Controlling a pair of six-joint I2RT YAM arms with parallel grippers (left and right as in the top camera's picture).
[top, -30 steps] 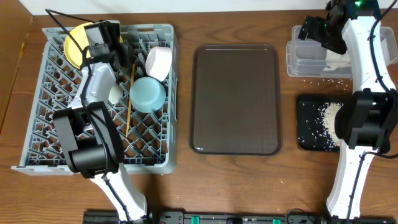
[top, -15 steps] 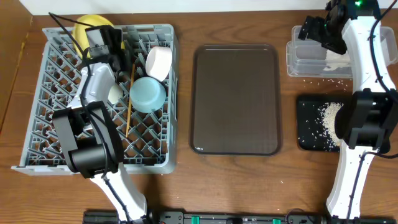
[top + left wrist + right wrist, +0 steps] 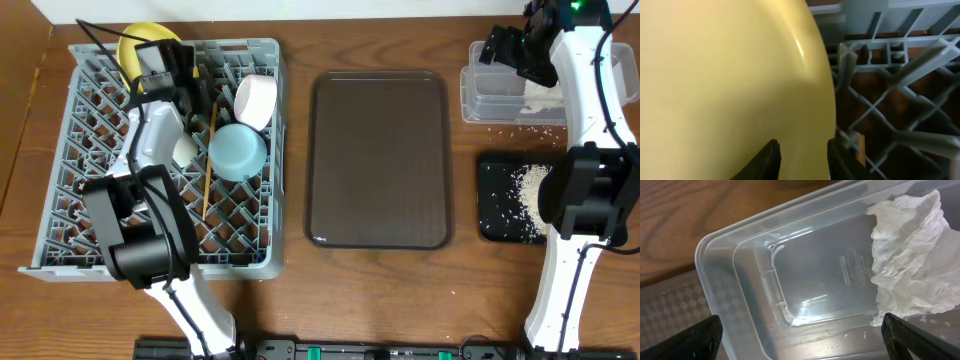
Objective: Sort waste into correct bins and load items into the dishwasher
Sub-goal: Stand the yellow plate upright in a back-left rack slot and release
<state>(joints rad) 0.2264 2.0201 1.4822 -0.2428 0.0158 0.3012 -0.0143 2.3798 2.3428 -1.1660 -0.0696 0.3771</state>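
Got left end effector [image 3: 802, 146] astride the yellow plate [image 3: 725, 75] rim, 11 o'clock corner of the rack [image 3: 90, 130] — can't tell if gripping. Got right end effector [image 3: 802, 336] spread wide over clear tub [image 3: 740, 270] with napkin [image 3: 910, 265].

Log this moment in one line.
left tool astride rim of yellow plate standing in rack | right tool open over clear tub | napkin in tub
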